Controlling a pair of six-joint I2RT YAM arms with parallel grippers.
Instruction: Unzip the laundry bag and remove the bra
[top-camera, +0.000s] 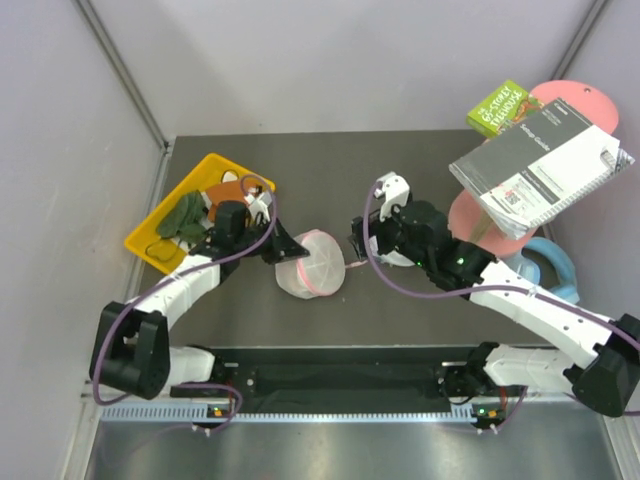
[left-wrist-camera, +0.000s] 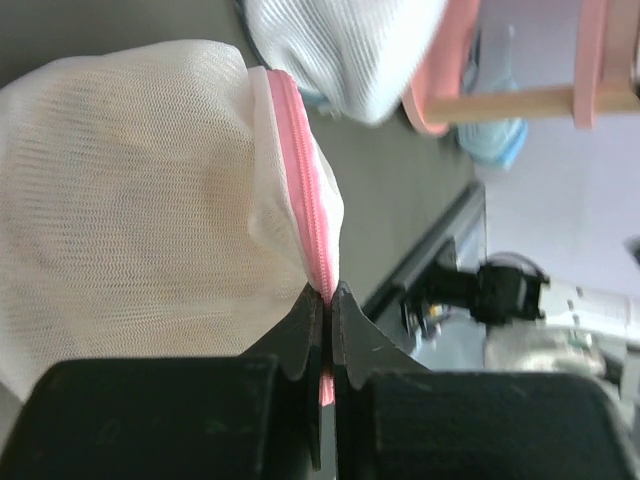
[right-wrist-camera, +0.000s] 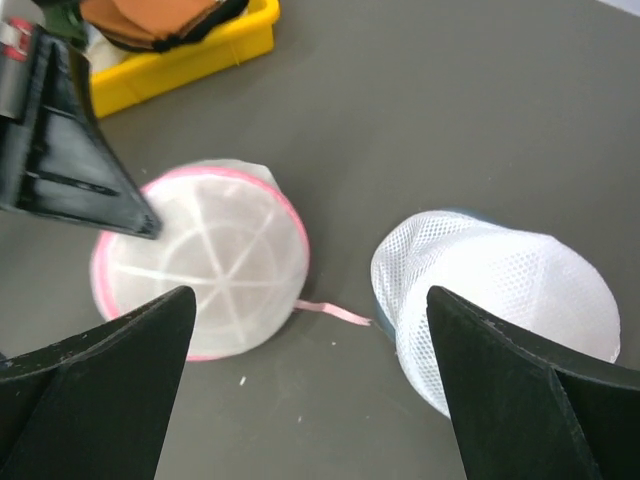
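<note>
— While my left gripper (left-wrist-camera: 325, 297) pinches the pink rim (left-wrist-camera: 300, 150), is the bag (top-camera: 310, 265) anchored?
— Looks so. It sits just right of the bin (top-camera: 152, 218), zipped. My right gripper (right-wrist-camera: 310, 300) hangs wide open, farther from the bin.
— Next?
— I'd catch the pink tail (right-wrist-camera: 330, 312) and pull the zip round. I can't make out the bra through the mesh.

green book (top-camera: 497, 107) reading "Storey Treehouse", spiral booklet (top-camera: 545, 165) reading "Setup Guide"
</note>
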